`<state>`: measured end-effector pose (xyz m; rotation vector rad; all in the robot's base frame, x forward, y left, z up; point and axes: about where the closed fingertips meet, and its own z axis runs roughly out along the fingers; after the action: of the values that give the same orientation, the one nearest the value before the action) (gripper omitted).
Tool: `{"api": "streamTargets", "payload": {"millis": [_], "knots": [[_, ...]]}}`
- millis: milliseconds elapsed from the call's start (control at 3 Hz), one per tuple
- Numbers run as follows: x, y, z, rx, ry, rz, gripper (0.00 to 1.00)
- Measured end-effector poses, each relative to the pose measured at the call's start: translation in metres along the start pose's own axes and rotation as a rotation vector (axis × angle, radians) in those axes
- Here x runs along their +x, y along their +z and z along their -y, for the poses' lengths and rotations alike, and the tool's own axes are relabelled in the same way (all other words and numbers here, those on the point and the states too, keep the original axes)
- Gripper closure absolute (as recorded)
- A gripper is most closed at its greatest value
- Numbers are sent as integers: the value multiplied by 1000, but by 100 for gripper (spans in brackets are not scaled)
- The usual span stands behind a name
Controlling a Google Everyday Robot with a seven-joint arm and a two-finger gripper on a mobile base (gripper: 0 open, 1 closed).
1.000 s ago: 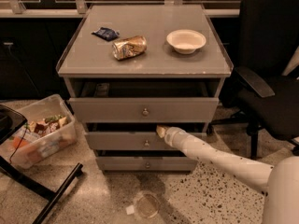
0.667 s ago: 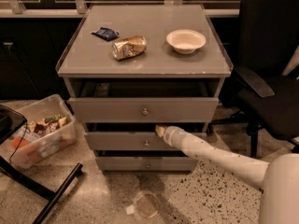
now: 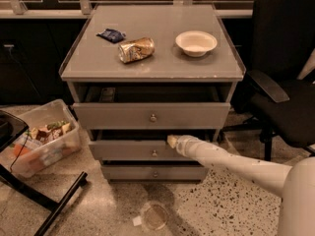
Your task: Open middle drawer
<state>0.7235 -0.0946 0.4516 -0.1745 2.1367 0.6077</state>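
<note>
The grey cabinet (image 3: 152, 70) has three drawers. The middle drawer (image 3: 123, 150) has a flat grey front with a small round knob (image 3: 154, 153) and stands out a little, with a dark gap above its front. My gripper (image 3: 172, 141) is at the end of the white arm (image 3: 231, 162) that reaches in from the lower right. Its tip rests at the top edge of the middle drawer's front, just above and right of the knob. The drawer's inside is hidden in shadow.
The top drawer (image 3: 113, 116) is also slightly out; the bottom drawer (image 3: 128, 172) looks shut. A can (image 3: 136, 49), a bowl (image 3: 196, 43) and a blue packet (image 3: 111, 35) lie on top. A clear bin (image 3: 42, 139) stands on the left, a black chair (image 3: 290, 97) on the right, and a round lid (image 3: 153, 217) lies on the floor.
The gripper has edged slightly to the right along the middle drawer's top edge. The drawer stands about as far out as before.
</note>
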Motion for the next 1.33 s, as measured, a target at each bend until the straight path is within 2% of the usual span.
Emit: {"api": "streamTargets", "payload": {"millis": [667,1000,1333], "knots": [[34,-57,-4,48,-95,-172,100],[47,-76,-5,50,-115,-209,100],[28,-95,-14,30,-143,-143,100]]}}
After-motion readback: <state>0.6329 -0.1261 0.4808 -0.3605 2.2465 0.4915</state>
